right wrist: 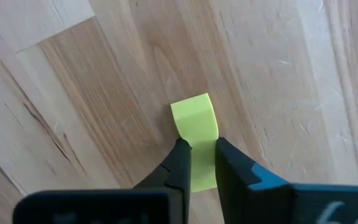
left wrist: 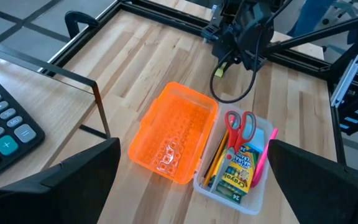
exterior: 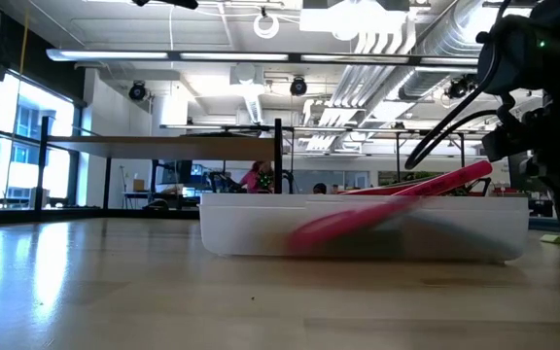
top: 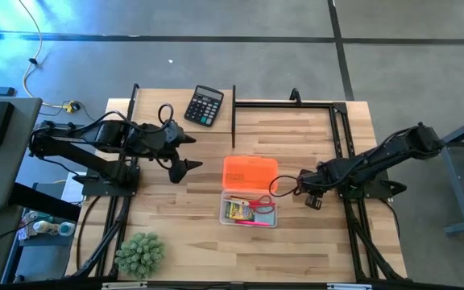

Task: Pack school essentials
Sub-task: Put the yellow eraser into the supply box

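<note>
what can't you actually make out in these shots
- Yellow eraser: high view, hidden under the right gripper.
- Box contents: low view, blurred behind its cloudy wall.
- Calculator: left wrist view, cut by the edge.

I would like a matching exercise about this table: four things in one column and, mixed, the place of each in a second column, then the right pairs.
Things:
1. calculator
2. green spiky plant
3. red-handled scissors
4. yellow eraser

Places:
A. inside the clear case, beside the crayon pack
B. between the fingertips of the right claw, on the bare wood
C. at the table's far edge
D. at the near edge, on the left arm's side

Pairs: 1-C, 2-D, 3-A, 4-B
</note>
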Available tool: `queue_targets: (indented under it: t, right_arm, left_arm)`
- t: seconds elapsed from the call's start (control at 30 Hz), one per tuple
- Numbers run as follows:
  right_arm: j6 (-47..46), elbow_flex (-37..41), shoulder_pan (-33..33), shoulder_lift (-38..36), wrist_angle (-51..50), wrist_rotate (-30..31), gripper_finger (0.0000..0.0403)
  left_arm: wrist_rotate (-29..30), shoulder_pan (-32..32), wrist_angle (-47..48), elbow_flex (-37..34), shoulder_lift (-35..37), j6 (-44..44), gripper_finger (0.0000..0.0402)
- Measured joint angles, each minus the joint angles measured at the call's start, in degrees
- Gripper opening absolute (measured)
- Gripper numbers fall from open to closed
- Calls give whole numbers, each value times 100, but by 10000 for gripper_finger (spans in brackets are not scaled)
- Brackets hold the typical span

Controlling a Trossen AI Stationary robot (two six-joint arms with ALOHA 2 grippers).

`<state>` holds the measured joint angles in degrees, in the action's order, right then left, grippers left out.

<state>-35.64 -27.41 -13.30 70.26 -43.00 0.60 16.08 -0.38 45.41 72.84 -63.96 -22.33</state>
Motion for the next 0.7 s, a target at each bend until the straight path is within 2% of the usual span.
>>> queue_targets:
  t: [0.43, 0.7]
  right_arm:
    - [-321, -148, -2, 4, 36, -151, 31]
    - [-344, -167, -9, -9, 127, -275, 13]
  left_arm:
    - [-1, 0, 4, 2, 0, 89, 395]
    - [-2, 0, 6, 2, 0, 105, 395]
